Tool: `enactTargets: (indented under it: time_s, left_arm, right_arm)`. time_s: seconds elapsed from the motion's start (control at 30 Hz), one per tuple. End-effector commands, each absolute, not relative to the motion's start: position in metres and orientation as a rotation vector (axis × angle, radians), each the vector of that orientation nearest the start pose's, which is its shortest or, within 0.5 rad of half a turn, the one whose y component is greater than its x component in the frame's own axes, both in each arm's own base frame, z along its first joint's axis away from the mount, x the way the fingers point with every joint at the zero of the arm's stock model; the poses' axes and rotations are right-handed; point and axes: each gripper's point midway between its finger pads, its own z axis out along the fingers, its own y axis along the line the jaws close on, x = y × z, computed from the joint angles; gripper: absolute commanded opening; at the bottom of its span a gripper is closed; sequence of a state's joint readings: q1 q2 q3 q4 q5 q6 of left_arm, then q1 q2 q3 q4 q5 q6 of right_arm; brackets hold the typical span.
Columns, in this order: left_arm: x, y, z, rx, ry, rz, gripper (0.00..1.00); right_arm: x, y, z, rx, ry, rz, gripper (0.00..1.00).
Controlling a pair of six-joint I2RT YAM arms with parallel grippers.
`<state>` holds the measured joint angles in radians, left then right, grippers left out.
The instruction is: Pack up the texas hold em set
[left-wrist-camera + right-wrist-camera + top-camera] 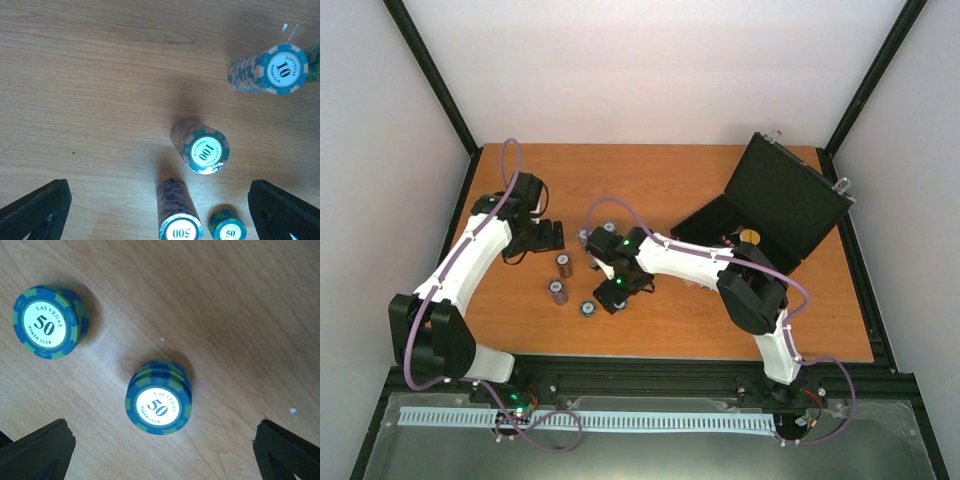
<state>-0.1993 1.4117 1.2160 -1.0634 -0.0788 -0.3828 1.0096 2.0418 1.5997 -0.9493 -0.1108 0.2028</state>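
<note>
Hovering right gripper [162, 454] above chip stack [159, 397]

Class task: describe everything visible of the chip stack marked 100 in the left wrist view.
The 100 stack is a column of poker chips, its sides pinkish with teal stripes. The top chip shows a white centre printed 100 inside a teal-and-white rim. It stands upright on the wooden table, touching nothing but the tabletop.

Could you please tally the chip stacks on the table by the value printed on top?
10 stack: 1
100 stack: 1
500 stack: 1
50 stacks: 2
Total: 5
</note>
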Motion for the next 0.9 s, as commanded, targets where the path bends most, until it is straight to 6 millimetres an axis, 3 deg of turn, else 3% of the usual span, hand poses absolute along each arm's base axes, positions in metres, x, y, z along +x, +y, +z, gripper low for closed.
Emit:
enactTargets:
  time_s: [0.0,0.67,0.87]
  left_arm:
    - [0.294,-0.047,0.157,-0.293,2.796,-0.030,1.00]
    - [0.289,-0.047,0.154,-0.293,2.802,-0.033,1.00]
    - [0.288,-0.046,0.152,-0.287,2.807,-0.026,1.00]
  right_arm:
    - [0.204,0.379,0.049,-1.252,2.805,0.278,0.98]
    - [0.207,0.378,0.018,-1.275,2.852,0.146,0.83]
    - [0.203,0.381,0.013,-1.311,2.860,0.157,0.71]
